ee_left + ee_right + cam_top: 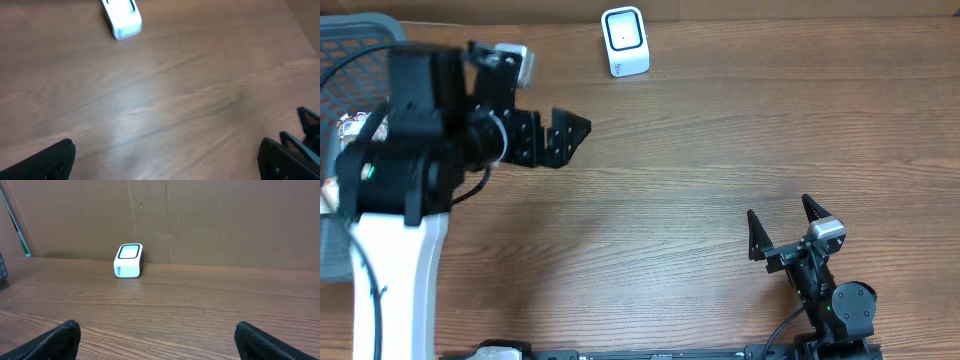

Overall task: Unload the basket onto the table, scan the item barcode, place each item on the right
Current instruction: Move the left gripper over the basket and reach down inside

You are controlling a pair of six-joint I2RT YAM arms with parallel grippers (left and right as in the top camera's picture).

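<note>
Judging from how things lie, the task has barely begun: nothing is held and nothing is in front of the scanner (624, 40), which stands alone at the far edge of the table (670, 200), just before the cardboard wall (200, 220), with bare wood all around it. The left gripper (578, 142) hangs over the left part of the table, pointing right, a little nearer than the scanner and to its left. Its jaws are spread wide and empty, and its wrist view shows only wood between the fingers, with the scanner at the top edge of that view, a little left of centre. The right gripper (779, 210) sits low at the near right, well apart from the scanner and facing it. Its jaws are also fully apart, with nothing between them. The item to be scanned cannot be made out for certain. A grey basket (360, 40) stands at the far left, largely covered by the left arm, and a pale shape (350, 124) shows inside it beside the arm. That may be the item, but too little of it shows to tell. Everything is left to do: take hold of an item, bring it to the scanner and turn its barcode toward the scanner's window.
</note>
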